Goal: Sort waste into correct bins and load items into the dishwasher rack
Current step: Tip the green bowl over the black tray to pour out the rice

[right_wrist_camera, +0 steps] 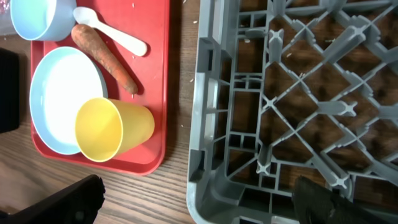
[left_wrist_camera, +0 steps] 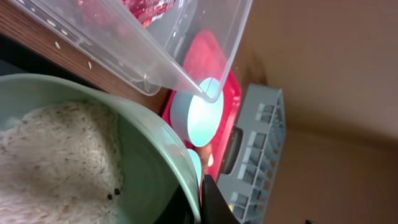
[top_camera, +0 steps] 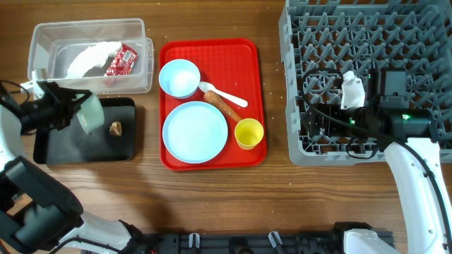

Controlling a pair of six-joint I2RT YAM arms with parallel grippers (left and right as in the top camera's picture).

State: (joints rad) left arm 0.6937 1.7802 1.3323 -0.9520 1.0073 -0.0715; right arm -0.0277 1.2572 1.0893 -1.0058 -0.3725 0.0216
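My left gripper (top_camera: 76, 111) is shut on the rim of a pale green bowl (top_camera: 90, 113), held tilted over the black tray (top_camera: 120, 144). In the left wrist view the fingers (left_wrist_camera: 202, 202) pinch the bowl (left_wrist_camera: 143, 149), which holds white rice (left_wrist_camera: 50, 155). A brown scrap (top_camera: 115, 128) lies on the black tray. The clear tub (top_camera: 138, 32) holds the napkin (top_camera: 92, 58) and red wrapper (top_camera: 121, 61). My right gripper (top_camera: 308, 130) is open and empty, held above the left part of the grey rack (right_wrist_camera: 211, 124); its fingers (right_wrist_camera: 199, 205) show at the bottom of the right wrist view.
The red tray (top_camera: 169, 159) carries a blue bowl (top_camera: 179, 77), white spoon (top_camera: 224, 96), carrot (top_camera: 224, 107), blue plate (top_camera: 195, 132) and yellow cup (top_camera: 248, 133). The cup (right_wrist_camera: 112, 127) stands upright beside the plate (right_wrist_camera: 59, 93). The rack (top_camera: 424, 42) fills the right.
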